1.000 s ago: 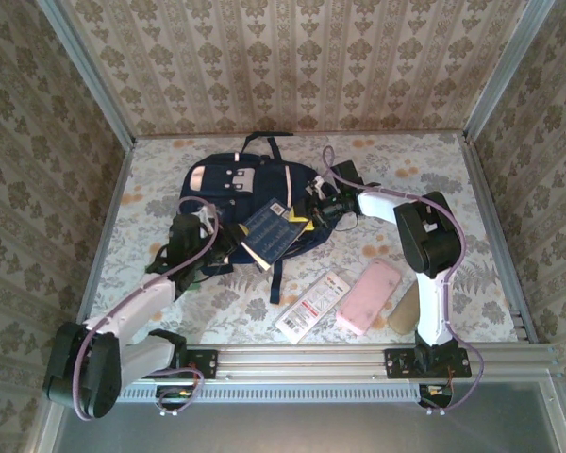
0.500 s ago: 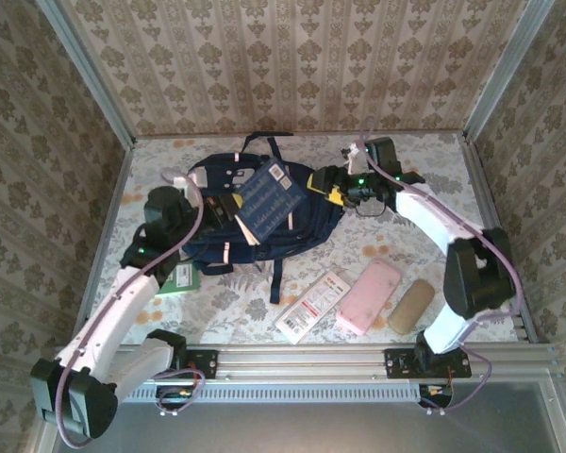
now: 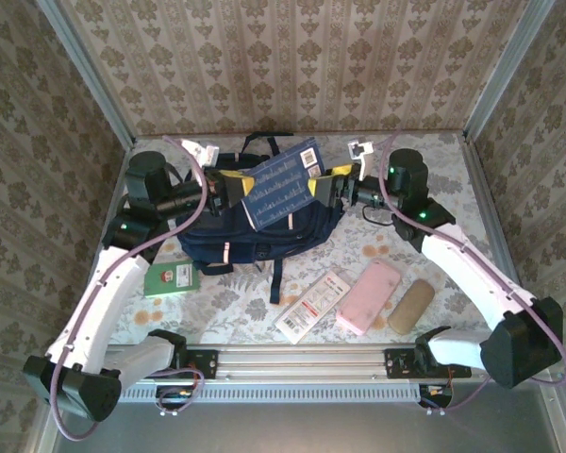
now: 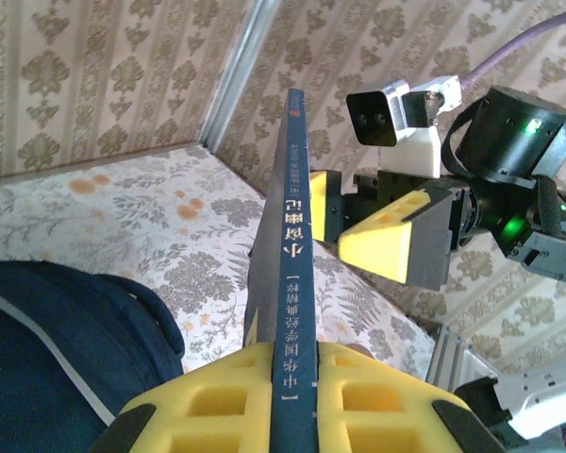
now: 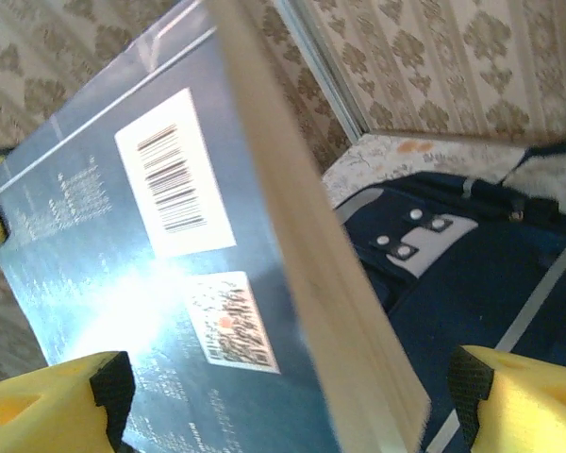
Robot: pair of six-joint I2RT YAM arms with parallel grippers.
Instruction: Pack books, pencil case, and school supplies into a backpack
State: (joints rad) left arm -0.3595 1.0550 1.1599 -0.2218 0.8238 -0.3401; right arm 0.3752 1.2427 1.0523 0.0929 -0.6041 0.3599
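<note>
The left claw [image 3: 234,185] is clenched on the navy book [image 3: 281,184] at its spine. The right claw [image 3: 326,186] is released, pads apart either side. Nearest, the white packet [image 3: 312,305], pink pouch [image 3: 369,296], tan pouch [image 3: 409,306] and green booklet [image 3: 171,279] lie unpacked on the worktop [image 3: 217,307]. Beyond, the book hangs above the backpack [image 3: 255,241], not yet in.

Both arms moved, the left carrying the navy book [image 3: 281,181] from above the backpack's [image 3: 255,236] middle to above its far edge. The right gripper [image 3: 332,187] spread wide, clear of the book.
</note>
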